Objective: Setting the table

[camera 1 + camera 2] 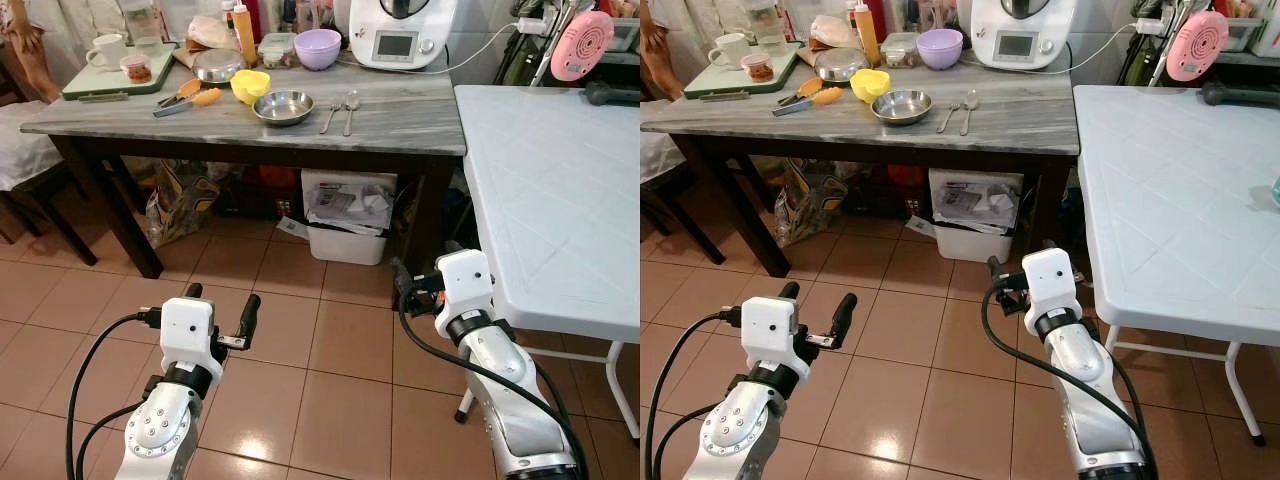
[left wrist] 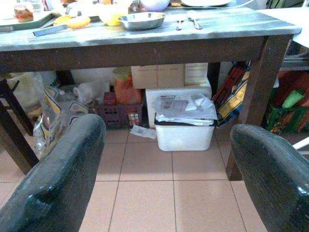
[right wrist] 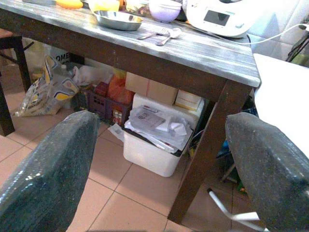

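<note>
Grey-topped wooden table [image 1: 400, 125] across upper half of frame, loaded with task items; white folding table [image 1: 540, 200] at right edge, surface bare, probable place to lay settings. White kitchen appliance [image 1: 402, 32] at top centre, one unit. Green tray [image 1: 100, 78] at upper left carrying one white mug [image 1: 108, 50]. Steel bowl [image 1: 283, 106] just above centre of frame, one unit: judged light, rigid, smooth and likely slippery; best pinched across rim, one finger inside and one outside. Purple bowl [image 1: 318, 47] behind and slightly right of it, yellow cup [image 1: 250, 85] behind and left, one each. Spoon and fork [image 1: 341, 112] side by side just right of steel bowl, two pieces: thin, stiff, lying flat on tabletop, hard to get under; best taken across handle near mid-length. Orange-handled utensils [image 1: 188, 97] left of yellow cup, count uncertain. Left gripper [image 1: 222, 313] at lower left of frame, over floor tiles, fingers spread and empty, well short of table. Right gripper [image 3: 159, 159] at lower right, just above tabletop height, short of table, fingers likewise spread with nothing between, as right wrist view shows. No task item taken up yet; closer approach needed before any grasp.
</note>
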Tool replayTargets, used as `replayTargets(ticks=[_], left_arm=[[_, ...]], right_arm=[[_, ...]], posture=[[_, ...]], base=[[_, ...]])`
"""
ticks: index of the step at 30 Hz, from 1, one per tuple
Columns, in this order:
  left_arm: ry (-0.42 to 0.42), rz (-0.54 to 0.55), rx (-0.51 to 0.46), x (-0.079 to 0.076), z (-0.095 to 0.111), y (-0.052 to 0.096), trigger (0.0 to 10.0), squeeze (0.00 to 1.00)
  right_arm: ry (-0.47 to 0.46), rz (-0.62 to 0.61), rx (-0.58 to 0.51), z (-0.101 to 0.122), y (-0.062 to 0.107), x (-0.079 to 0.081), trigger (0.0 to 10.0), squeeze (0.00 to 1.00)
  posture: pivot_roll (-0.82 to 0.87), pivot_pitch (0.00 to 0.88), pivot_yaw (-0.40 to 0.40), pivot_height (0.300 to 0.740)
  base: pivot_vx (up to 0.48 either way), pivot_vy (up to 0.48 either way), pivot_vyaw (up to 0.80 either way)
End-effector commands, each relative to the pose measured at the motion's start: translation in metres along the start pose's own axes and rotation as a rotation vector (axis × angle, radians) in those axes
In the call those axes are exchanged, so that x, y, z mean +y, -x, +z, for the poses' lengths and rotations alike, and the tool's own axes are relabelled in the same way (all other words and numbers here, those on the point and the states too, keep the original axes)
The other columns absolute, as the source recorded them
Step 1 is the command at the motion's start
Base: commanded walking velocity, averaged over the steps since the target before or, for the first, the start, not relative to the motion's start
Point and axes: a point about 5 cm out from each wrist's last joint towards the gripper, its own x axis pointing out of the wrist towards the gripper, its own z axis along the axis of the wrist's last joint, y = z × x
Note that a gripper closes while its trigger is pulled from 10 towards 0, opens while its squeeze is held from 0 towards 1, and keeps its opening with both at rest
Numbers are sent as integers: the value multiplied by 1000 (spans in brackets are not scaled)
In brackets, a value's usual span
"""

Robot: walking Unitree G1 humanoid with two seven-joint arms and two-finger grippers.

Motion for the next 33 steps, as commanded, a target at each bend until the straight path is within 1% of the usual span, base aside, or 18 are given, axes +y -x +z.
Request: replayTargets(ticks=[1,9,16,26,33], left_arm=[[3,5,14,1,-4,1,10000,0],[0,5,7,1,-2,0,10000,0],[-10,50,-23,6,2,-3,10000,0],[-14,48,-32,5,4,-4,10000,0],[-15,27,-29,4,4,-5,10000,0]], right_arm=[[-6,8,-13,3,-1,1,10000,0],[-18,4,-21,4,-1,2,10000,0],[-18,10,-19,3,-1,4,10000,0],[-18,10,-20,3,-2,4,10000,0],[-29,14,-26,4,0,5,10000,0]], posture=[[-164,40,53,740],[-165,41,56,740],[-163,40,58,740],[-165,32,58,740],[-167,35,61,740]], base=[[0,0,0],[0,0,0],[0,0,0],[0,0,0],[0,0,0]])
